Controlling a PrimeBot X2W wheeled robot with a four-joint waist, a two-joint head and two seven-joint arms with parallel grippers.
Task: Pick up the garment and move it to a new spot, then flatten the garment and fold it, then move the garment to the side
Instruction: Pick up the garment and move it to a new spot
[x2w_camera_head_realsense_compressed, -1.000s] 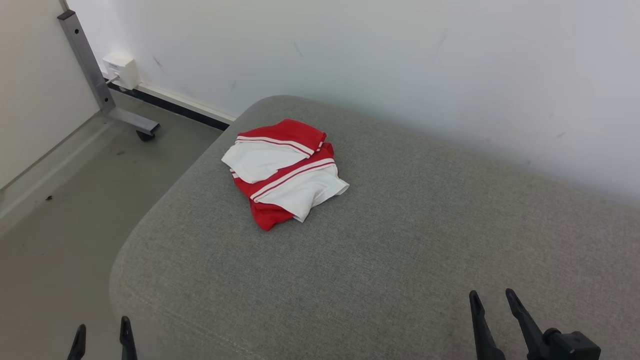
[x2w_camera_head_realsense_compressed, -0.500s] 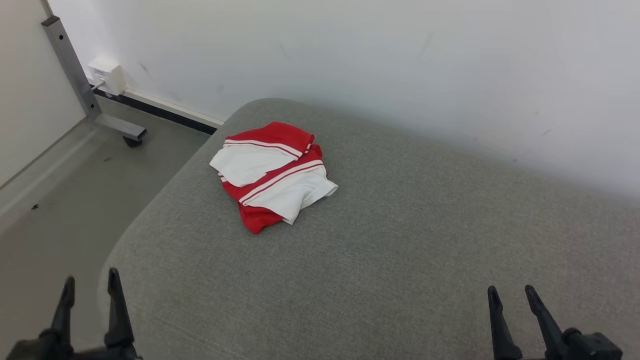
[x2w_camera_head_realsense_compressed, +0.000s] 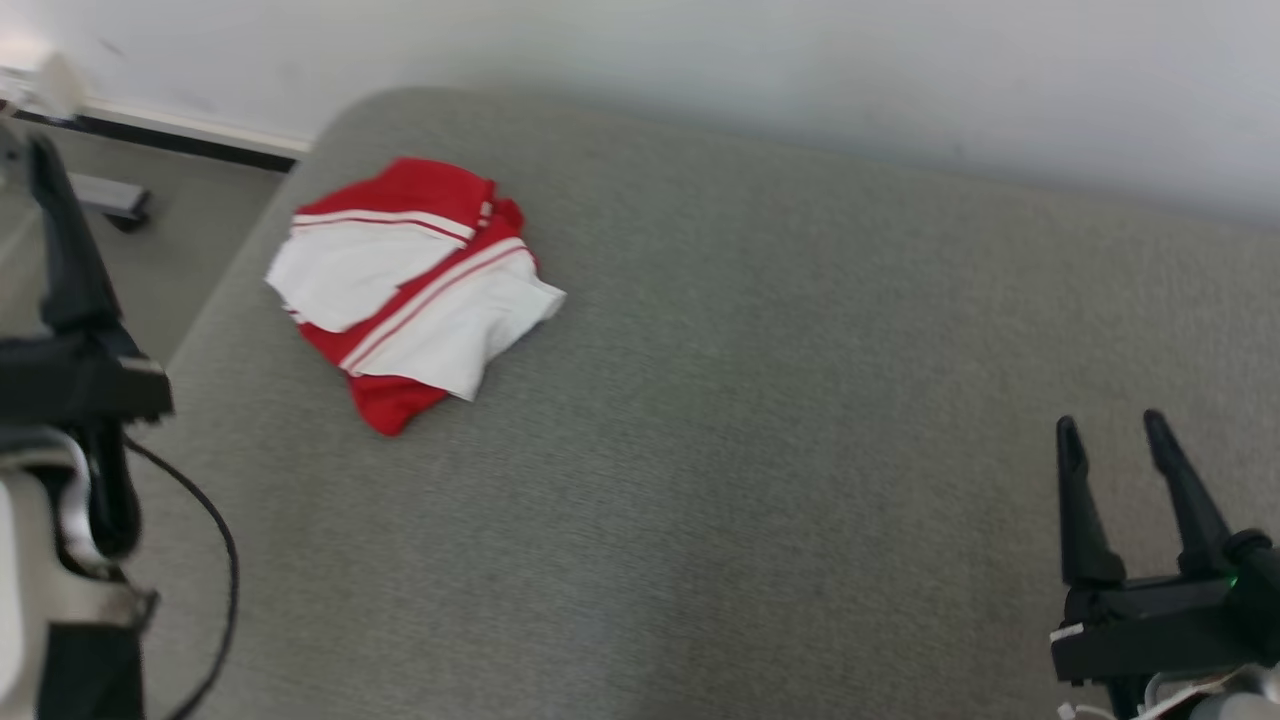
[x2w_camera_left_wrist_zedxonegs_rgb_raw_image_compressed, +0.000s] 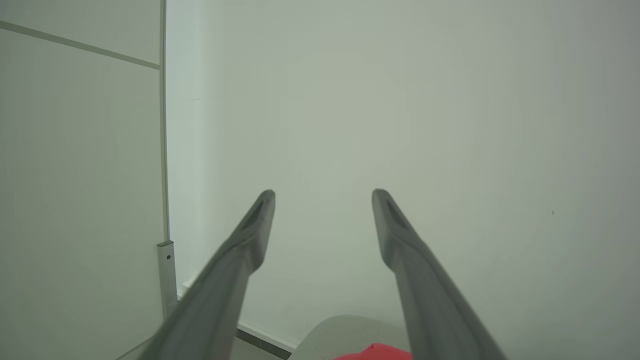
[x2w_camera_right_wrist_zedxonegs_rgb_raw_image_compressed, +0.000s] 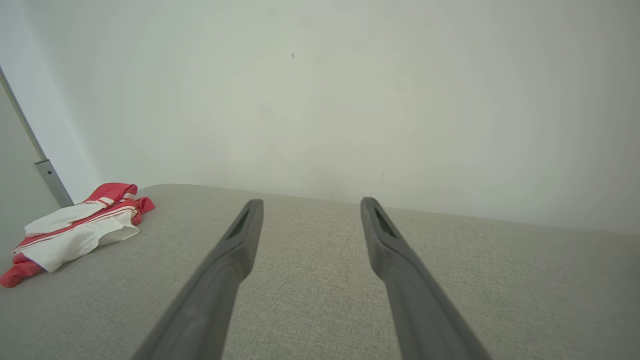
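The garment (x2w_camera_head_realsense_compressed: 405, 290) is a red and white striped piece, loosely folded, lying near the far left corner of a grey cushioned surface (x2w_camera_head_realsense_compressed: 750, 420). My left gripper (x2w_camera_left_wrist_zedxonegs_rgb_raw_image_compressed: 324, 194) is open and empty, raised toward the wall, with a red edge of the garment (x2w_camera_left_wrist_zedxonegs_rgb_raw_image_compressed: 375, 353) just below it. One of its dark fingers (x2w_camera_head_realsense_compressed: 62, 240) rises at the left edge of the head view, left of the garment. My right gripper (x2w_camera_head_realsense_compressed: 1111, 422) is open and empty over the cushion's near right part, far from the garment (x2w_camera_right_wrist_zedxonegs_rgb_raw_image_compressed: 75, 230).
A white wall (x2w_camera_head_realsense_compressed: 800, 60) runs close behind the cushion. Grey floor (x2w_camera_head_realsense_compressed: 190, 215) lies past the cushion's rounded left edge, with a wheeled metal frame foot (x2w_camera_head_realsense_compressed: 110, 197) on it. A black cable (x2w_camera_head_realsense_compressed: 218, 560) loops from my left arm.
The camera has shifted, so the whole picture moved. My left arm has risen high at the left edge, and my right gripper stands higher. The garment lies as before.
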